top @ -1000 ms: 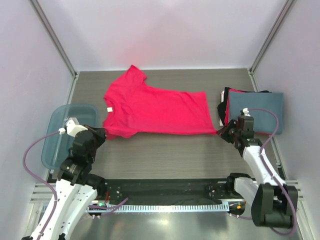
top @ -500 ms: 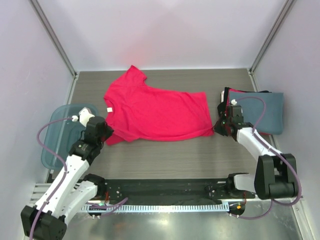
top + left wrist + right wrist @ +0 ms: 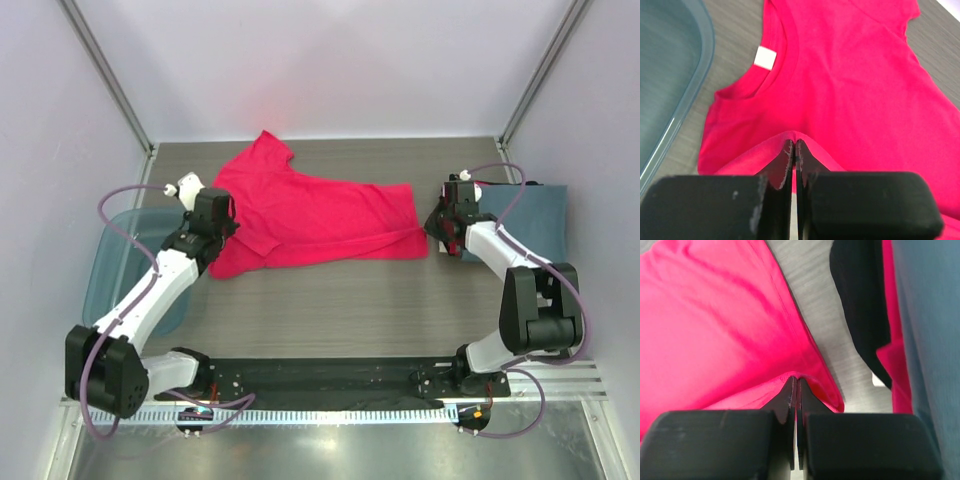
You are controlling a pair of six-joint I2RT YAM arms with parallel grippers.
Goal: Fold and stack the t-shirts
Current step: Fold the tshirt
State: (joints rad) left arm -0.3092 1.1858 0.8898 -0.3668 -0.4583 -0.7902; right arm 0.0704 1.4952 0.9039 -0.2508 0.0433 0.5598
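1. From above we see the pink-red t-shirt point(image 3: 320, 215) lying across the table point(image 3: 330, 300). The left gripper point(image 3: 218, 212) is at its sleeve side, and the right gripper point(image 3: 436, 222) is at its hem, beside the folded stack point(image 3: 535, 225).
2. Left wrist view: the jaws pinch a raised fold of it near the collar, and a blue bin point(image 3: 665, 75) lies to the left.
3. Right wrist view: we find the jaws clamped together on its hem fold.
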